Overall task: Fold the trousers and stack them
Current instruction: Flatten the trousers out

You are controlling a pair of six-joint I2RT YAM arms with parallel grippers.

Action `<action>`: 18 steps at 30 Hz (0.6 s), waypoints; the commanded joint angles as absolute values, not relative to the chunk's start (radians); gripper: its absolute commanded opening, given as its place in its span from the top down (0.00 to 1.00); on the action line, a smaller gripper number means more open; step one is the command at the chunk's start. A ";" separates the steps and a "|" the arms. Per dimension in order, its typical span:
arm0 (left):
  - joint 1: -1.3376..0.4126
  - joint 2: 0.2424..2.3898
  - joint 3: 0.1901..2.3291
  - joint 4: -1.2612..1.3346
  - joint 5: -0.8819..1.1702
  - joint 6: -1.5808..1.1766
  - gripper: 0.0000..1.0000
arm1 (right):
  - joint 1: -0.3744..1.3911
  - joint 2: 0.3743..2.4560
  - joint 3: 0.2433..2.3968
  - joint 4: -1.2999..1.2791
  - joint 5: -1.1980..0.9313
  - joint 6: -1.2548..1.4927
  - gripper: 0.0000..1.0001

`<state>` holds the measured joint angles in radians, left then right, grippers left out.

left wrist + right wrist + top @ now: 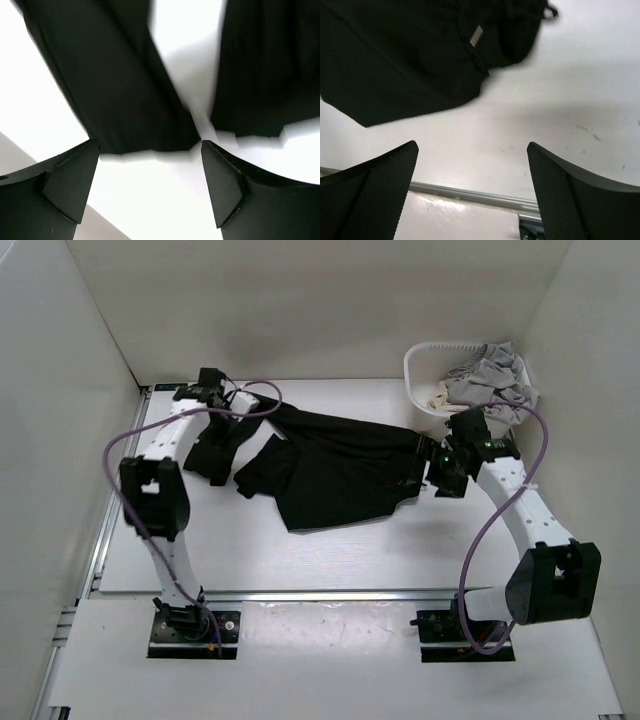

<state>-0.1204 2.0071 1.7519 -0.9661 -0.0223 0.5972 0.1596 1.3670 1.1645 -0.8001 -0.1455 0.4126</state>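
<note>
- One pair of black trousers (330,465) lies spread mid-table in your top view; left gripper (210,390) at its far-left leg, right gripper (440,465) at its right edge.
- Left wrist: jaws apart above the trouser legs, holding nothing.
- Right wrist: jaws apart over bare table; trousers with grey label (476,36) just beyond.

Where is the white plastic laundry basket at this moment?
Top view: the white plastic basket sits in the far right corner, holding grey clothes, just beyond the right gripper.
</note>
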 commanded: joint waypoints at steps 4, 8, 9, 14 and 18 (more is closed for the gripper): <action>-0.199 1.736 1.317 -0.836 0.026 0.617 0.09 | 0.138 1.461 1.062 -0.582 -0.155 0.405 0.07; -0.236 1.799 1.258 -0.706 0.000 0.585 0.03 | 0.086 1.612 1.075 -0.448 -0.247 0.446 0.07; -0.236 1.821 1.278 -0.697 0.017 0.569 0.02 | 0.074 1.635 1.089 -0.428 -0.262 0.459 0.07; -0.236 1.933 1.373 -0.666 0.075 0.512 0.00 | 0.074 1.752 1.123 -0.379 -0.282 0.480 0.12; -0.236 2.020 1.373 -0.631 0.028 0.502 0.08 | 0.054 1.779 1.114 -0.357 -0.249 0.520 0.41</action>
